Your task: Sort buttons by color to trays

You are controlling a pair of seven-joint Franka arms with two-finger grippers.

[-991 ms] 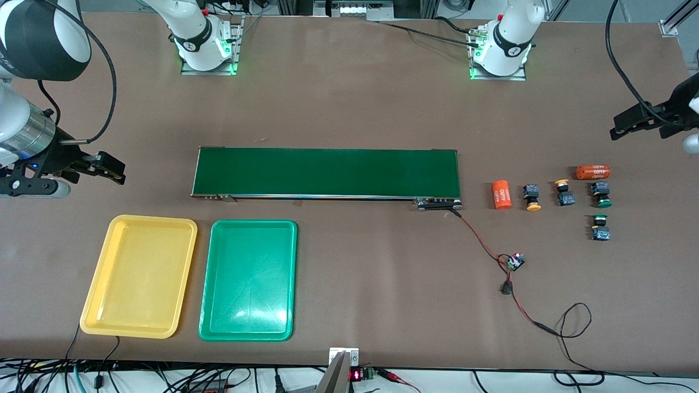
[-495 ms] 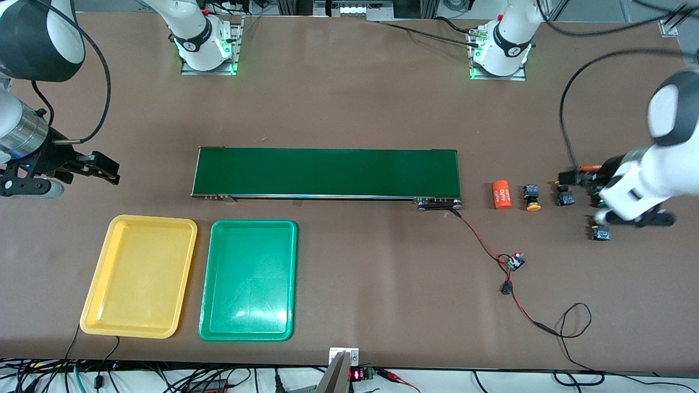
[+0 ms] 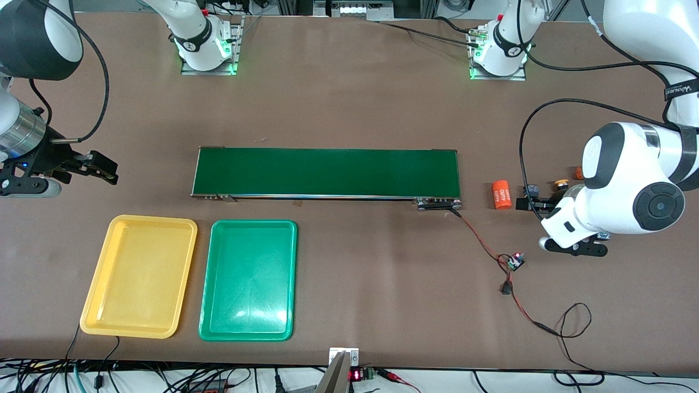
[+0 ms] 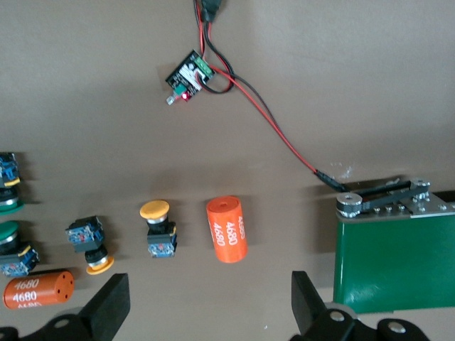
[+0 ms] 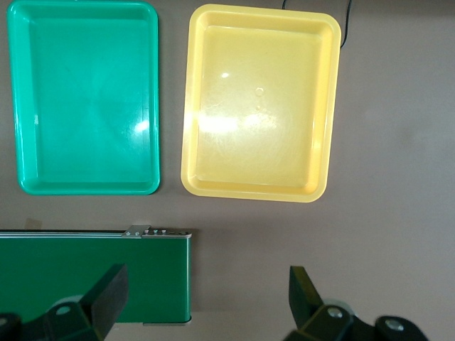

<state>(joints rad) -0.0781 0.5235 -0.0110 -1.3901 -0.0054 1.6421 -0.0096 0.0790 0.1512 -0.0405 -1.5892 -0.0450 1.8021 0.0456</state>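
In the left wrist view, two yellow-capped buttons lie between two green-capped buttons and an orange cylinder. My left gripper is open and empty, up in the air over bare table beside them. In the front view it and its arm hide most of the buttons; one yellow cap shows. The yellow tray and the green tray lie empty, side by side. My right gripper is open and empty over the table by the belt's end; it also shows in the front view.
A long dark-green conveyor belt runs across the middle. An orange cylinder lies between the belt and the buttons; a second one lies by the green buttons. A small circuit board with red and black wires lies nearer the front camera.
My left arm has swung in from the table's end and now hangs over the buttons, hiding most of them in the front view. My right gripper has barely shifted.
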